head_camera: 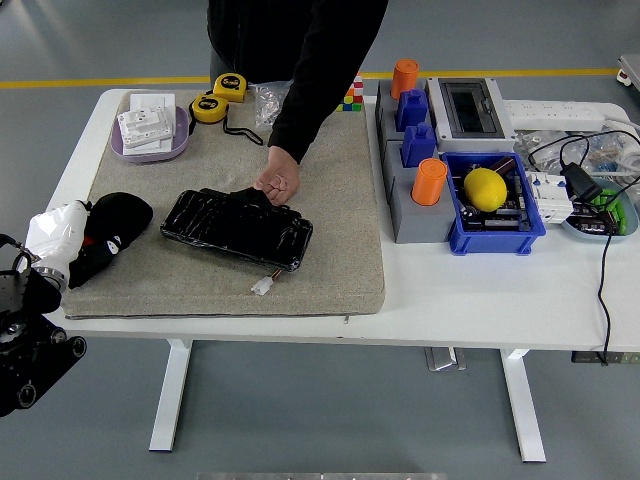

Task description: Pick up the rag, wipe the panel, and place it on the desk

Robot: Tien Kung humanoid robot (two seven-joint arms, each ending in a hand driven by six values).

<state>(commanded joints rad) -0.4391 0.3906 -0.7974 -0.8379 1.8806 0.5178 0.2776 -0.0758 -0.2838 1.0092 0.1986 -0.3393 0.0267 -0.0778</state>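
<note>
I'm working in a workshop or robotics lab: a white table (480,290) stands on a grey floor crossed by a yellow line (100,82). Tape measures (220,97) lie near its far-left corner. At the right end sit an electrical box (470,108), a power strip (555,113) and a blue parts bin (497,222)
</note>
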